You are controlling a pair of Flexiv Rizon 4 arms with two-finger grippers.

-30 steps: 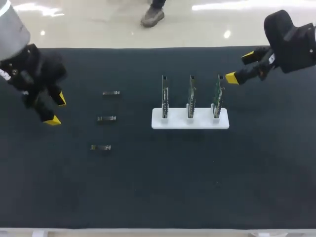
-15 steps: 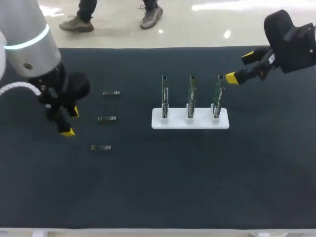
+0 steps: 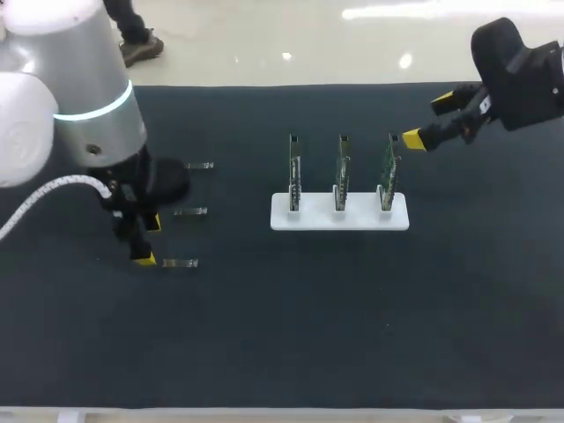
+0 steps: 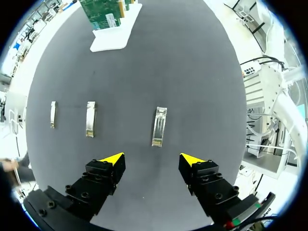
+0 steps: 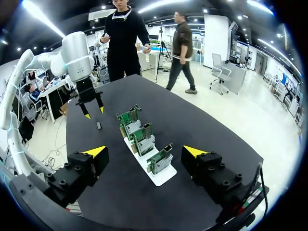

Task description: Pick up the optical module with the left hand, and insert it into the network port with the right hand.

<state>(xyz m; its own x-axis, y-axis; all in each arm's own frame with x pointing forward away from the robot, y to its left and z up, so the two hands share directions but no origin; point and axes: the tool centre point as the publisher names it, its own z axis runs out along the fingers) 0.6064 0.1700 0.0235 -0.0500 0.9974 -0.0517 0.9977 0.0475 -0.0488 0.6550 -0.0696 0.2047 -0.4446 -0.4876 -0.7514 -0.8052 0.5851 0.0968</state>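
Observation:
Three small metal optical modules lie in a column on the dark mat: a far one (image 3: 198, 165), a middle one (image 3: 190, 211) and a near one (image 3: 181, 263). My left gripper (image 3: 149, 241) hovers just left of the near two, open and empty. In the left wrist view the near module (image 4: 159, 126) lies just ahead of the gap between the fingers of the left gripper (image 4: 153, 161), with the other two (image 4: 90, 118) (image 4: 53, 114) off to one side. My right gripper (image 3: 427, 119) hangs open and empty beside the rightmost board (image 3: 389, 172).
A white stand (image 3: 339, 220) at mid-table holds three upright green network cards. The right wrist view shows the cards (image 5: 144, 139) ahead of the right gripper (image 5: 144, 151), with my left arm (image 5: 79, 53) beyond them.
My left arm has swung in from the table's left edge toward the column of modules, gripper open throughout. The right arm has stayed put.

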